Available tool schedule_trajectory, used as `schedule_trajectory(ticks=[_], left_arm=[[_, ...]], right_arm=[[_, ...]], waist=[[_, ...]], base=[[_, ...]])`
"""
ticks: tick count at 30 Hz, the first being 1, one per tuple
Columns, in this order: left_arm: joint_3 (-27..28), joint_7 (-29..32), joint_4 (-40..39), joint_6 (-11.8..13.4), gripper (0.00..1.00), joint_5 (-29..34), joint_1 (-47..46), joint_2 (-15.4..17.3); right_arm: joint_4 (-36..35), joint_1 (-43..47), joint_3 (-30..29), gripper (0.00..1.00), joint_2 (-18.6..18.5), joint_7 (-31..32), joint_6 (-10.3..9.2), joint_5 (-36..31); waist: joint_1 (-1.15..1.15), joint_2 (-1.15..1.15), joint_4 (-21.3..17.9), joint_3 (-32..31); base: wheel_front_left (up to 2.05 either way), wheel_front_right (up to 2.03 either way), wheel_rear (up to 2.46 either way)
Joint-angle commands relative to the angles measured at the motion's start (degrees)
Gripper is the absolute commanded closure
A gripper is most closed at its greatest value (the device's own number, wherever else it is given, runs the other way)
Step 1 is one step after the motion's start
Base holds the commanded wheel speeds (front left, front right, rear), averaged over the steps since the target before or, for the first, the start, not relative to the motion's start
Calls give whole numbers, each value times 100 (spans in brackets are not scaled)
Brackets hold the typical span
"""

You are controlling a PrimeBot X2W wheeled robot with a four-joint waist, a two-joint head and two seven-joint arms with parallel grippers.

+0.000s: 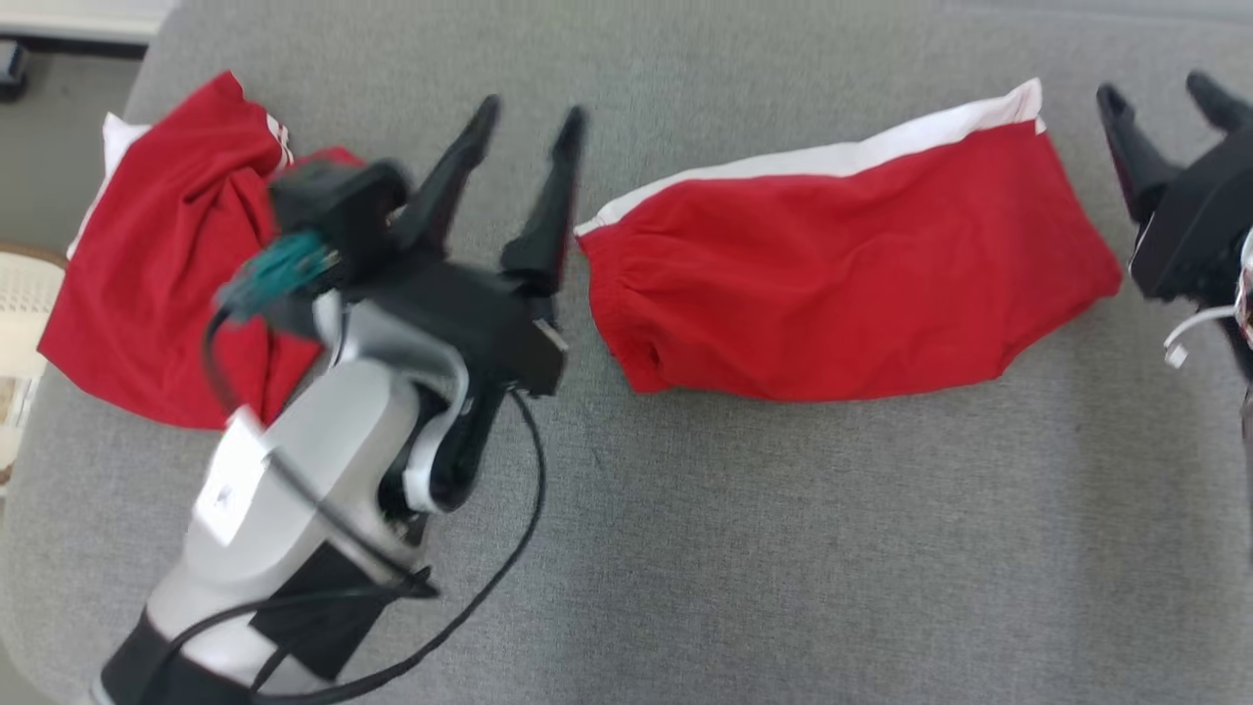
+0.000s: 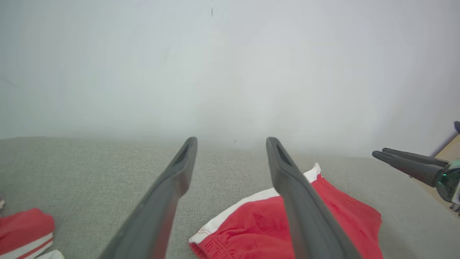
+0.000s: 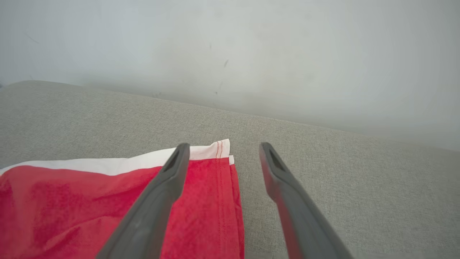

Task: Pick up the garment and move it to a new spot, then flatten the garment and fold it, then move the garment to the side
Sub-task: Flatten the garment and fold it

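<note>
The garment [image 1: 842, 274] is red with a white band along its far edge and lies folded flat on the grey cushion [image 1: 783, 548]. My left gripper [image 1: 533, 110] hovers open just left of its gathered waistband end, with nothing between the fingers. My right gripper [image 1: 1153, 88] stands open just off the garment's right end, also empty. In the left wrist view the garment [image 2: 251, 219] lies under the right finger of my left gripper [image 2: 231, 141], and my right gripper [image 2: 381, 154] shows at the far right. In the right wrist view the garment's corner [image 3: 72, 201] shows between the two fingers of my right gripper [image 3: 223, 146].
A second red garment [image 1: 166, 264] lies crumpled at the cushion's far left and also shows in the left wrist view [image 2: 25, 230]. A white basket [image 1: 20, 323] stands off the left edge. A pale wall [image 2: 230, 64] rises behind the cushion. A black cable [image 1: 509, 548] loops from my left arm.
</note>
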Motion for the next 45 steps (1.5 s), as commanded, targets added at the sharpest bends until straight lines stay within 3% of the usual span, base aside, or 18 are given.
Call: schedule_trajectory(ticks=[1, 8, 15, 23, 34, 45], left_arm=[[145, -148, -56, 57, 0, -81, 126, 46], [1392, -586, -703, 479, 0, -349, 1128, -128], [2229, -587, -1413, 145, 0, 300, 2270, -241], [2359, -585, -1532, -340, 0, 982, 3492, -195], [2332, -586, -1362, -780, 0, 1165, 4379, -186], [2180, -586, -1309, -915, 0, 1394, 4254, -158]], right_arm=[[-43, 71, -95, 0, 42, -80, 15, -56], [-26, 551, -412, 0, 355, -322, 15, -189], [143, 922, -494, 0, 405, -473, 15, -177], [434, 1261, -711, 0, 485, -516, 15, -228], [695, 1572, -1135, 0, 495, -438, 15, -394], [1177, 1452, -1635, 0, 544, -535, 15, -545]], waist=[[0, 0, -57, -189], [0, 0, -122, -568], [0, 0, -123, -813], [0, 0, -15, -1015], [0, 0, 233, -1132], [0, 0, 574, -934]], base=[[0, 0, 0], [0, 0, 0], [0, 0, 0], [0, 0, 0], [0, 0, 0], [0, 0, 0]])
